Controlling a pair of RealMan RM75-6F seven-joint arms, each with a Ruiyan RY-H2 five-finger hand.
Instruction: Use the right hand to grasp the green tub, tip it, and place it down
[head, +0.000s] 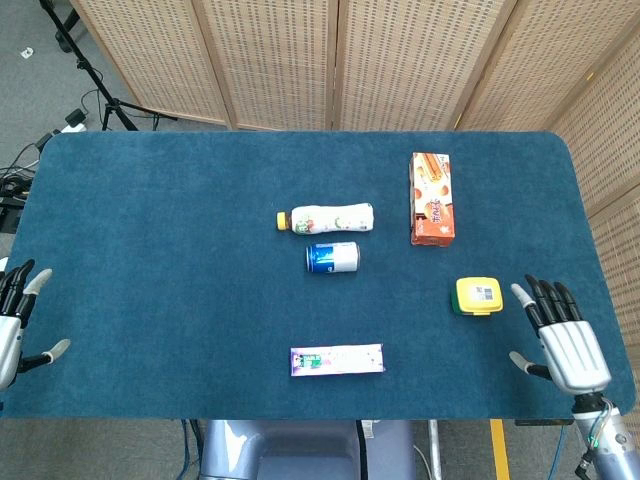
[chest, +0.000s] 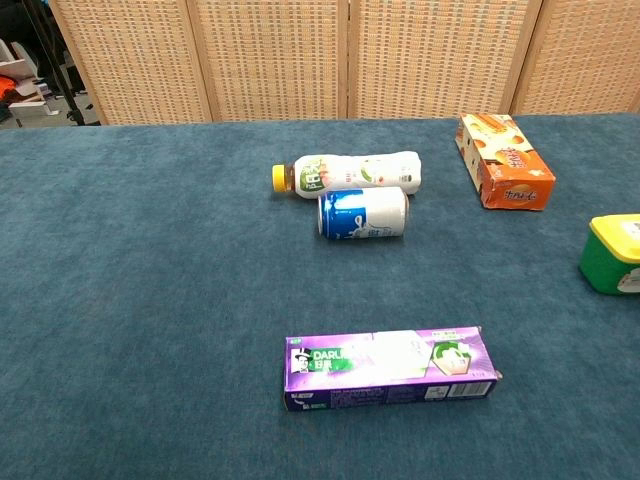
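Both hands empty, fingers spread

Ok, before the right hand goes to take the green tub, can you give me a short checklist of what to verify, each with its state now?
1. Right hand holds nothing, fingers spread: ok.
2. Green tub stands upright with its yellow lid on top: ok.
3. Free path between the right hand and the tub, nothing lying between them: ok.
4. Hand already touching the tub: not ok, a gap shows in the head view.
5. Room to tip and set the tub down: ok; the orange box lies well beyond it.
6. Left hand out of the way at the left table edge: ok.
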